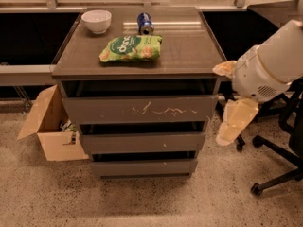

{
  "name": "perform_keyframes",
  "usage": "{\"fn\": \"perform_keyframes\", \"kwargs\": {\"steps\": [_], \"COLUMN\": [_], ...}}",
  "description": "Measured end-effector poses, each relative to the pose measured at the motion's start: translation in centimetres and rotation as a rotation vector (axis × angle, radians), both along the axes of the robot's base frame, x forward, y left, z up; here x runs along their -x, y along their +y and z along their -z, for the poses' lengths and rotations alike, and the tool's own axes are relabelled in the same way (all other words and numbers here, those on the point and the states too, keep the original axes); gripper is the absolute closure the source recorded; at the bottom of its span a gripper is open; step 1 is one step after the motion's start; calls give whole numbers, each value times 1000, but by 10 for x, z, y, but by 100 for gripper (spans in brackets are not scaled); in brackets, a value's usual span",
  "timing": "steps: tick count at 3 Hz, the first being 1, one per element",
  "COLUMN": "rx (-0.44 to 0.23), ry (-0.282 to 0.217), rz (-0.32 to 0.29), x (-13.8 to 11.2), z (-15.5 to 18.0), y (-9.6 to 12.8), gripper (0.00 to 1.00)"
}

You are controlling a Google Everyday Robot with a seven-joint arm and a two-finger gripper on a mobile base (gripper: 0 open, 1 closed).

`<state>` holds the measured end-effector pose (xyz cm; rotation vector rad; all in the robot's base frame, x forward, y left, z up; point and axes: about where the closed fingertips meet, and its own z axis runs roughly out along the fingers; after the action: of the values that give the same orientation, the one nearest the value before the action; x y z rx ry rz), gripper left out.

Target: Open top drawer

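Top drawer (139,110): shut, flush with the cabinet (137,63), directly under the top. It is the scratched front above two narrower ones.

Gripper (221,104): off the cabinet's right side, level with the drawer's right end. It is released and holds nothing. No contact with the front is visible.

Risks noted:
- The front has no handle. The only purchase appears to be the dark gap above it, so a shallow hook there is likely to slip off under pull.
- An approach set too low would catch the middle drawer (142,142) instead.
- A pull from the right end alone may skew the drawer and jam it.
- A jerk may shake the top. The can (145,23) lies on its side and could roll, and the bowl (96,21) and chip bag (131,48) could shift.
- The chair (284,141) stands near the arm and may foul the retreat.
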<state>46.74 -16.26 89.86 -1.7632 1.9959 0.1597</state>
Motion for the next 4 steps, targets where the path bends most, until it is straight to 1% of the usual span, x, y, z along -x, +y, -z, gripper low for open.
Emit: {"fn": "perform_keyframes", "kwargs": {"steps": [1,2,3,4], "rx": [-144,-144,-111,-100], "ry": [49,51,56,48], "rz": [-82,-83,-106,-124], "x": [-12,-12,-31,-49], "z": [55,56,107,148], "y": [44,45,45,43], "gripper": [0,0,0,0]}}
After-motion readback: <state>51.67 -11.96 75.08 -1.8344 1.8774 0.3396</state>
